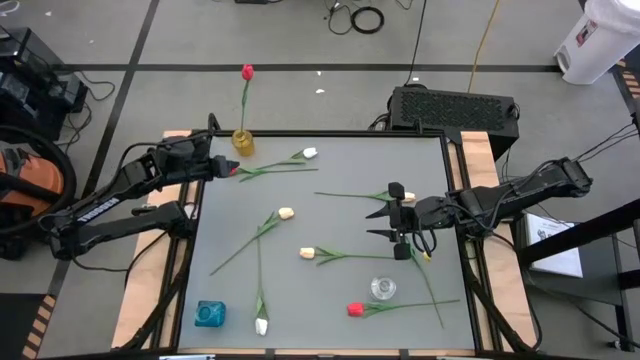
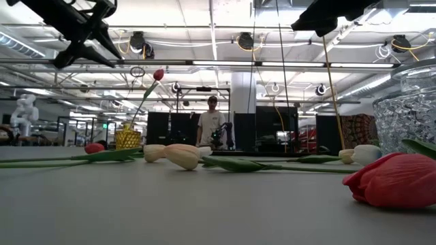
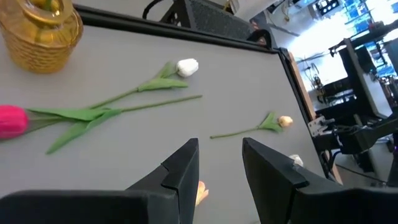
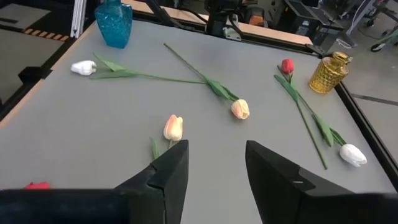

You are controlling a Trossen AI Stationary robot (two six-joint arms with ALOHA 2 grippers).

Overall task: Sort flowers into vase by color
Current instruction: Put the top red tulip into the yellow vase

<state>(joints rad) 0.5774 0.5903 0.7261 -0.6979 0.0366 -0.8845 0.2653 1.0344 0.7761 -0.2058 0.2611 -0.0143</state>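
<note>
Left hand (image 1: 232, 170) spread by the yellow glass vase (image 1: 243, 142) holding one red tulip (image 1: 247, 72). Right hand (image 1: 383, 223) spread, empty, above loose tulips (image 1: 330, 254) near the clear glass vase (image 1: 383, 289).

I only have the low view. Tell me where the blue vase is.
Observer: The blue vase stands at the table's lower left corner in the high view, with a white flower lying beside it.
Operator: Now report the right gripper.
Observer: The right gripper is open and empty, above loose stems near the table's right side.
Operator: Report the left one.
Observer: The left gripper is open and empty, next to the yellow vase.
</note>
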